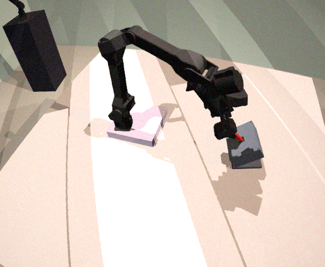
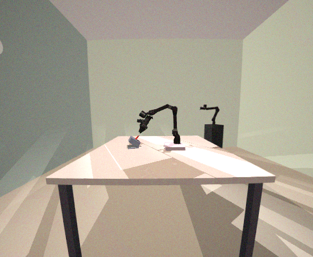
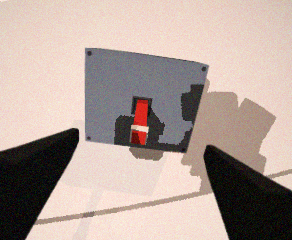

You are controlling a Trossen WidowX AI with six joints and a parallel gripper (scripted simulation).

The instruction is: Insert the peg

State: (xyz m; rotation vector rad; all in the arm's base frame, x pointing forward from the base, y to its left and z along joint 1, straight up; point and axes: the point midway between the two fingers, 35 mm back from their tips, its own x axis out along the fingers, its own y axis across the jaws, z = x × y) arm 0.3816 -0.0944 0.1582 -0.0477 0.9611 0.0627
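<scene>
A red peg (image 1: 239, 137) (image 2: 136, 137) (image 3: 141, 115) with a pale band near its upper end leans out of the square hole in the sloped panel. The lower end is inside the hole and hidden, so its depth cannot be seen. The grey-blue panel (image 1: 251, 133) (image 2: 133, 141) (image 3: 108, 85) has dark dots at its corners. My gripper (image 1: 228, 134) (image 2: 141, 131) (image 3: 143, 142) is wide open and empty, above the panel and back from the peg's free end. In the wrist view the peg lies between and beyond the two fingertips, touching neither.
The arm's base stands on a pink slab (image 1: 129, 138) (image 2: 176, 148) on the table, well away from the panel. A black pedestal (image 1: 36, 54) (image 2: 213, 135) with another small arm stands beyond the table. Bright strips and shadows cross the table.
</scene>
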